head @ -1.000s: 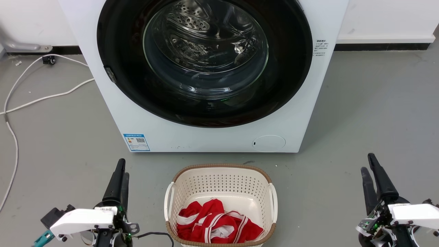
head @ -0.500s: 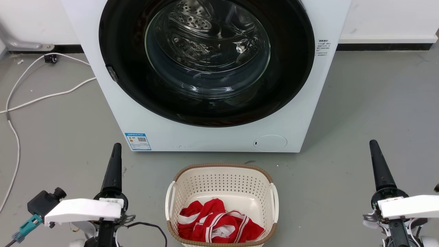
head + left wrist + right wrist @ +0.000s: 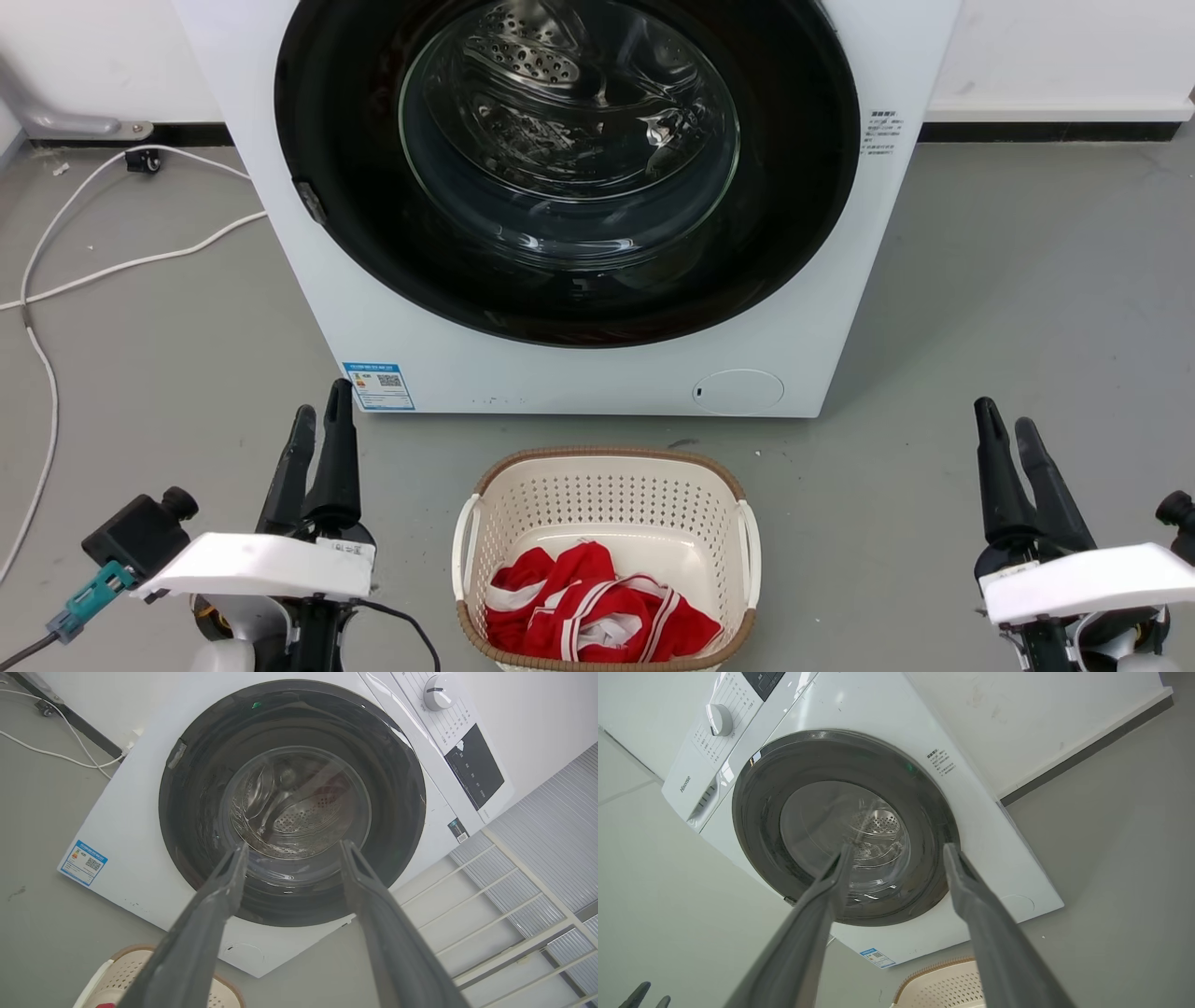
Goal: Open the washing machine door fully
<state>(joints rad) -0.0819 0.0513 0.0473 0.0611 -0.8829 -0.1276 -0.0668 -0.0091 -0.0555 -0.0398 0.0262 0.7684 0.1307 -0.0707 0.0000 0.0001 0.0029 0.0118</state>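
Note:
The washing machine door (image 3: pixel 345 215) is a big round glossy black ring with a clear glass bowl centre. It lies flush against the white machine front, closed. A small metal piece (image 3: pixel 308 201) sits on its left rim. The door (image 3: pixel 397 788) also appears in the left wrist view and, as the door (image 3: pixel 756 826), in the right wrist view. My left gripper (image 3: pixel 322 403) hovers open above the floor at the lower left, well short of the machine. My right gripper (image 3: pixel 1004 417) is open at the lower right, also apart from the machine. Both the left gripper (image 3: pixel 294 845) and the right gripper (image 3: pixel 898 848) hold nothing.
A cream laundry basket (image 3: pixel 607 459) holding red and white cloth (image 3: pixel 597 607) stands on the grey floor between my arms, in front of the machine. White cables (image 3: pixel 112 266) trail over the floor at the left. A small round white flap (image 3: pixel 738 392) marks the machine's lower right.
Both wrists have turned: half a second ago each gripper showed edge-on as one finger, now both fingers show side by side. The camera shifted slightly. The door has not moved.

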